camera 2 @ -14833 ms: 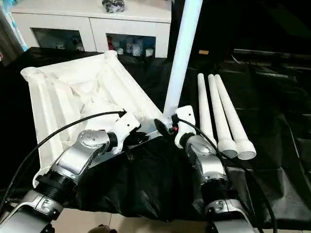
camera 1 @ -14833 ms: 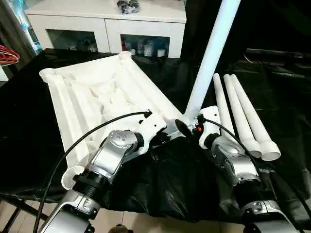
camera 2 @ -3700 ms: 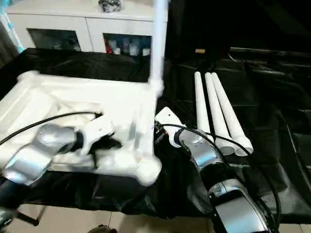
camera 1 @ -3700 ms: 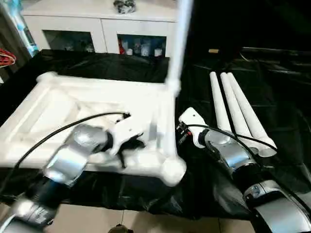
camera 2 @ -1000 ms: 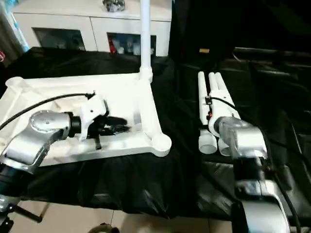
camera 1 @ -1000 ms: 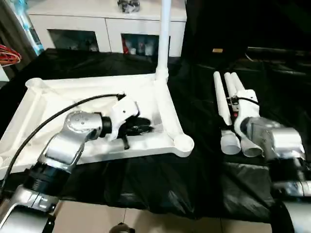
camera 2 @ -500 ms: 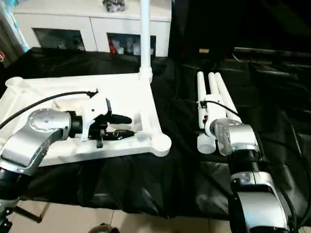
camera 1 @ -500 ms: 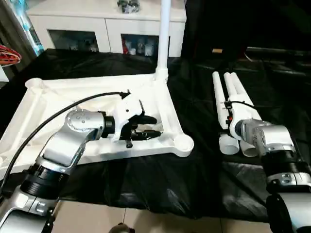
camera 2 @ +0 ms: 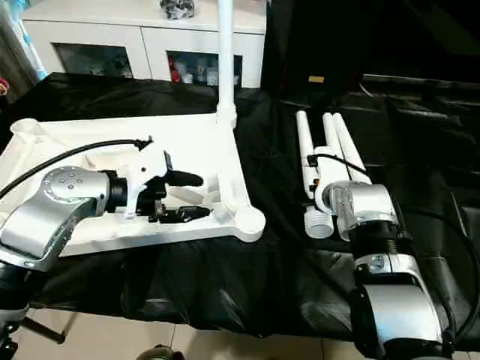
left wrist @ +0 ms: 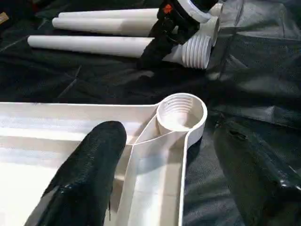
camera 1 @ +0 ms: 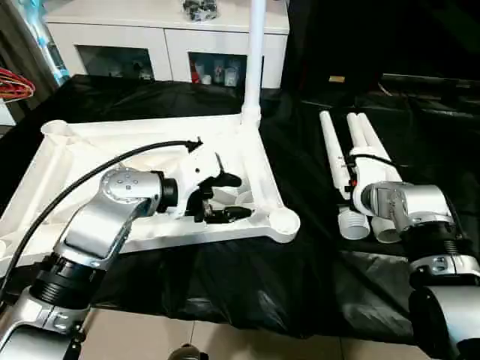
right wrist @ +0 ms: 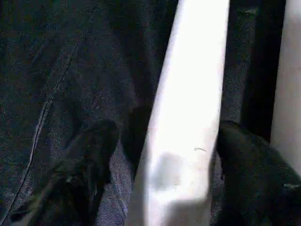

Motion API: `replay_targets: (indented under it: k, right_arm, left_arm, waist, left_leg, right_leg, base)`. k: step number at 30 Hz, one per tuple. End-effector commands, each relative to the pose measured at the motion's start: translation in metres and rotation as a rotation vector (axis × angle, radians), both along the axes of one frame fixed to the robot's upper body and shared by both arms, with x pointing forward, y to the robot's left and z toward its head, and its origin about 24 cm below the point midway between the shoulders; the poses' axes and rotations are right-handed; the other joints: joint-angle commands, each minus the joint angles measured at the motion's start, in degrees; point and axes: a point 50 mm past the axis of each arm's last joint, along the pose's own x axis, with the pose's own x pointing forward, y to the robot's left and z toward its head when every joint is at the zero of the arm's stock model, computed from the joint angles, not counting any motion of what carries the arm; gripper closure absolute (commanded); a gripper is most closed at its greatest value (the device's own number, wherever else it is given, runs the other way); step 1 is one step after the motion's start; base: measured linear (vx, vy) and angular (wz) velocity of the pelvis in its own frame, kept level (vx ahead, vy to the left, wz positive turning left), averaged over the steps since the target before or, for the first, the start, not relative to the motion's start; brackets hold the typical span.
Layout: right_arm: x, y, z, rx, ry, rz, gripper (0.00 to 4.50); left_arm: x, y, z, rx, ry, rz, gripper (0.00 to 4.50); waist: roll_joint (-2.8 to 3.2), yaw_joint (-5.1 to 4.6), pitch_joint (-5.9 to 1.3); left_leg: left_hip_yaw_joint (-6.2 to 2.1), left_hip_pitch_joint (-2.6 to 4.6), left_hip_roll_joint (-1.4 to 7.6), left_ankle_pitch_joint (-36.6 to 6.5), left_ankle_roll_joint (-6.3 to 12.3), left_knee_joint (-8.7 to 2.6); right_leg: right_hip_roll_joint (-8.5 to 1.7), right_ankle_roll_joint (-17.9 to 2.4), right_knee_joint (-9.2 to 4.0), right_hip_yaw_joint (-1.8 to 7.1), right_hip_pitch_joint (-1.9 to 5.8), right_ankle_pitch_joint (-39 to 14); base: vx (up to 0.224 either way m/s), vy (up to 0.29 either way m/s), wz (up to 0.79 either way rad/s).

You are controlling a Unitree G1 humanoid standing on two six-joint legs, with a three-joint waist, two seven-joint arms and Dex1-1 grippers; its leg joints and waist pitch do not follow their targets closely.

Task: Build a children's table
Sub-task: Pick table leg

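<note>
1. Left eye view: over the last second my left gripper had let go of the table top; its fingers now stood spread over the near rim beside the empty corner socket, pinching nothing;
2. my right gripper had meanwhile come down onto the loose legs; in the right wrist view its fingers stood apart on either side of one white leg, narrower than a moment before, though I could not tell whether they already touched it;
3. I judged from this that the top was settled where I wanted it and the next leg was being picked up, probably for that near socket;
4. the table top lay upside down on the bench, which was draped in black sheet; it was white plastic, ribbed inside a raised rim, with round threaded sockets at the corners;
5. one leg already stood upright in the far corner socket; the three loose legs lay side by side on the sheet, well to the right of the top, threaded ends toward me;
6. the white cabinet stood behind the bench.
</note>
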Motion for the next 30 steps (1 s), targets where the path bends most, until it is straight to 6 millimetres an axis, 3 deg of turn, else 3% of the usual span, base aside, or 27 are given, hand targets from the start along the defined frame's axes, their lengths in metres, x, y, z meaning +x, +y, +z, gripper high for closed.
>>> replay_targets:
  k: [1, 7, 17, 19, 20, 21, 23, 27, 30]
  right_arm:
    - [-0.002, -0.001, -0.007, 0.022, 0.040, -0.028, 1.20]
    - [-0.002, -0.003, -0.008, 0.055, 0.040, -0.048, 1.67]
    - [-0.001, -0.008, -0.005, 0.054, -0.010, -0.051, 2.51]
    - [0.000, -0.008, 0.001, 0.084, -0.059, -0.054, 2.57]
    - [0.002, -0.008, 0.005, 0.104, -0.104, -0.047, 2.61]
    - [0.002, -0.008, 0.006, 0.118, -0.122, -0.045, 2.63]
    - [0.001, -0.009, 0.009, 0.157, -0.139, -0.049, 2.64]
    - [0.000, -0.009, 0.014, 0.209, -0.193, -0.035, 2.64]
    - [-0.003, -0.004, 0.030, 0.371, -0.361, 0.024, 2.64]
  left_arm:
    - [0.000, -0.001, 0.006, 0.010, -0.023, -0.007, 0.61]
    - [0.004, -0.001, 0.007, 0.004, -0.045, 0.026, 0.07]
    - [0.012, -0.001, 0.009, -0.031, -0.060, 0.101, 0.00]
    - [0.016, -0.002, 0.011, -0.055, -0.064, 0.156, 0.00]
    - [0.018, -0.002, 0.011, -0.066, -0.056, 0.179, 0.00]
    - [0.019, -0.003, 0.011, -0.072, -0.053, 0.185, 0.00]
    - [0.022, -0.005, 0.011, -0.085, -0.041, 0.212, 0.00]
    - [0.027, -0.009, 0.013, -0.115, -0.037, 0.260, 0.00]
    - [0.035, -0.021, 0.017, -0.197, 0.030, 0.346, 0.00]
  waist:
    - [-0.07, 0.03, -3.91]
    - [-0.07, 0.04, -3.97]
    - [-0.08, 0.04, -3.99]
    - [-0.11, 0.06, -3.99]
    - [0.18, 0.15, -3.98]
    - [-0.09, 0.14, -4.03]
    - [0.14, 0.20, -4.13]
    - [-0.10, 0.23, -4.24]
    - [-0.20, 0.34, -4.25]
  left_leg:
    - [-0.73, 1.21, 2.43, -9.4, -2.66, -3.81]
    - [-0.68, 1.21, 2.42, -9.2, -2.57, -3.77]
    - [-0.64, 1.21, 2.35, -9.3, -2.58, -3.69]
    - [-0.66, 1.18, 2.33, -9.4, -2.57, -3.69]
    - [-0.70, 1.24, 2.37, -9.6, -2.65, -3.70]
    - [-0.71, 1.15, 2.36, -9.4, -2.43, -3.67]
    - [-0.75, 1.07, 2.28, -8.4, -1.96, -3.58]
    - [-0.78, 0.89, 2.26, -7.3, -1.07, -3.49]
    - [-0.72, 0.95, 2.33, -7.4, -0.27, -3.30]
  right_leg:
    - [-4.33, -11.4, -4.06, 2.40, 2.62, -8.7]
    - [-4.30, -11.4, -4.03, 2.39, 2.65, -7.9]
    - [-4.26, -11.6, -4.05, 2.37, 2.68, -7.6]
    - [-4.28, -11.4, -4.09, 2.40, 2.77, -7.7]
    - [-4.32, -11.3, -4.08, 2.40, 2.72, -7.7]
    - [-4.38, -11.2, -4.10, 2.40, 2.85, -7.2]
    - [-4.28, -11.4, -3.94, 2.38, 2.93, -6.0]
    - [-4.28, -12.2, -3.86, 2.24, 3.14, -4.0]
    - [-4.43, -12.4, -3.89, 2.31, 3.19, -3.5]
  base:
    - [0.000, 0.000, 0.00]
    - [0.000, 0.000, 0.00]
    - [0.000, 0.000, 0.00]
    - [0.000, 0.000, 0.00]
    - [0.000, 0.000, 0.00]
    - [0.000, 0.000, 0.00]
    - [0.000, 0.000, 0.00]
    - [0.000, 0.000, 0.00]
    - [0.000, 0.000, 0.00]
